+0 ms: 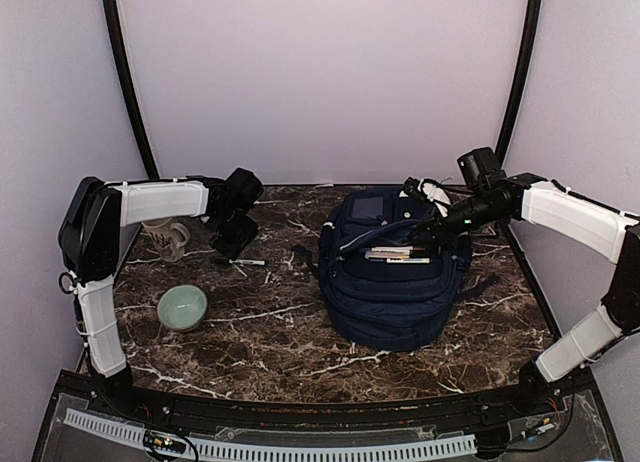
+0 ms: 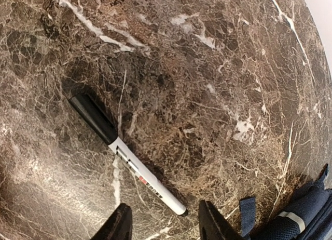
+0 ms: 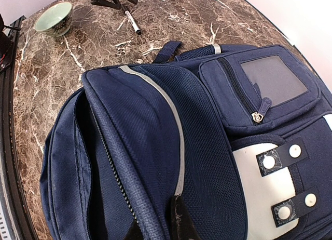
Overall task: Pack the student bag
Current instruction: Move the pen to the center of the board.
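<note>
While right gripper [image 3: 161,227] pinches student bag [image 1: 395,272] flap | left gripper [image 2: 165,224] spread over marker [image 2: 127,157] on marble table [image 2: 218,94] | green bowl [image 1: 182,307], mug [image 1: 168,240] left of marker, apart

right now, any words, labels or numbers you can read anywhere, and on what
Nothing here reads clearly.
pen: small dark and red print along the white barrel, too blurred to read.
mug: dark marking on its side, too small to read.
bag: no lettering shows on it.
</note>
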`<action>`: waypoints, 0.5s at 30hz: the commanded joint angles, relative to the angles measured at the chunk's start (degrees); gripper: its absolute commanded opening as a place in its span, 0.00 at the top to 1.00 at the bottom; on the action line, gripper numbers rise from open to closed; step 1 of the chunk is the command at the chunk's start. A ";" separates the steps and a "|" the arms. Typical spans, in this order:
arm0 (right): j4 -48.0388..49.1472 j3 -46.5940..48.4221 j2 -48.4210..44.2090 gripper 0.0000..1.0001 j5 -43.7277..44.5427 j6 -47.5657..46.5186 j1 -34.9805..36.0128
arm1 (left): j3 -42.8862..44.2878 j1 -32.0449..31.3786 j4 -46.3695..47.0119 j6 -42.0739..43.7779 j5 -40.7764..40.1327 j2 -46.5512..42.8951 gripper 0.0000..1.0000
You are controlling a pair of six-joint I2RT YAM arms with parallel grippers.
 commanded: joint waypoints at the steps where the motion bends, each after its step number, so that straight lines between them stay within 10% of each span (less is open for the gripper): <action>1: 3.30 0.10 -0.82 1.00 -3.54 -0.40 0.59 | -0.67 1.47 -0.71 -2.82 3.29 1.28 0.54; 15: 3.31 0.09 -0.40 1.00 -3.09 -0.83 0.57 | -1.64 3.44 1.17 -3.62 5.83 3.99 0.60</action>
